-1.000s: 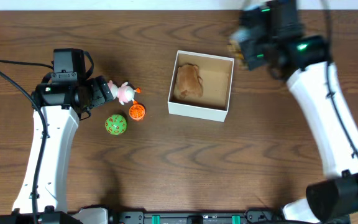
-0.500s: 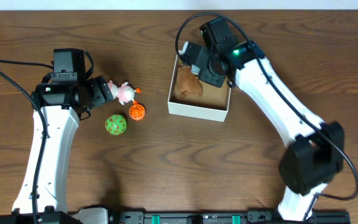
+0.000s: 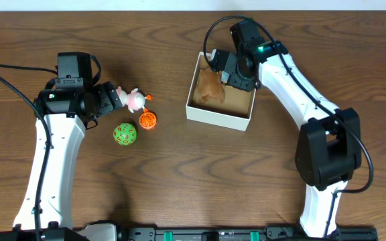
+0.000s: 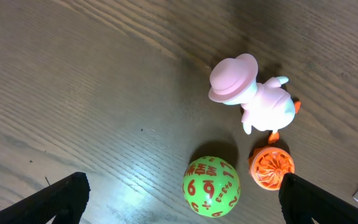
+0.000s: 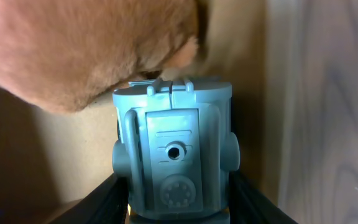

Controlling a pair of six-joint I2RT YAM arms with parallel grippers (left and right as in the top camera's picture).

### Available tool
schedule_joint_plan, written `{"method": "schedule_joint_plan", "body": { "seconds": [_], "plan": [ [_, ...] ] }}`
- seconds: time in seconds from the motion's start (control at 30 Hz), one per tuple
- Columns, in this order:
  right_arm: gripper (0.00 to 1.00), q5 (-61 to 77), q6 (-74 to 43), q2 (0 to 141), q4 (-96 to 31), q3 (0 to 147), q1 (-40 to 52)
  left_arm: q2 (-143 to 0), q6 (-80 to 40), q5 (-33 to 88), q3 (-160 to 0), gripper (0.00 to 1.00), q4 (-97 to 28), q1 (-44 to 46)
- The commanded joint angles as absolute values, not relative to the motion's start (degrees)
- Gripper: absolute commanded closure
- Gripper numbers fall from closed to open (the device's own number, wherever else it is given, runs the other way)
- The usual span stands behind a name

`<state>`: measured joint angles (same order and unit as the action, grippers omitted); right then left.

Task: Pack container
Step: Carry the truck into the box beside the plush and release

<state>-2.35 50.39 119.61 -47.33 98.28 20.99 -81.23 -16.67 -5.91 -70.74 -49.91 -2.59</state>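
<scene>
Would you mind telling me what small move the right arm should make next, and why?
Probably open the right gripper and release the grey toy. The gripper is shut on the toy, which already sits inside the walls of the container, close beside the brown plush.

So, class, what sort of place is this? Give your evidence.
Probably a robot lab bench: two white robot arms over a dark wooden table, with a green numbered ball and a square white-walled cardboard box.
</scene>
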Motion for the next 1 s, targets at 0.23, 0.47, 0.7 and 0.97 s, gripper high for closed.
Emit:
{"method": "schedule_joint_plan", "body": {
  "seconds": [0.23,0.47,0.7,0.97],
  "plan": [
    [0.37,-11.11,52.29,119.46,-47.20,98.59,22.94,-81.45,-16.32,-5.56,-71.85,0.02,-50.09,-2.83],
    [0.15,-12.16,42.63,112.71,-45.54,98.91,26.11,-81.45,-16.32,-5.56,-71.85,0.02,-50.09,-2.83],
    [0.65,-10.07,10.15,106.00,-49.76,98.91,29.47,-81.45,-16.32,-5.56,-71.85,0.02,-50.09,-2.83],
    [0.99,2.55,-12.64,107.81,-56.86,95.53,30.04,-81.45,-16.32,-5.56,-71.85,0.02,-50.09,-2.83]
  ]
}}
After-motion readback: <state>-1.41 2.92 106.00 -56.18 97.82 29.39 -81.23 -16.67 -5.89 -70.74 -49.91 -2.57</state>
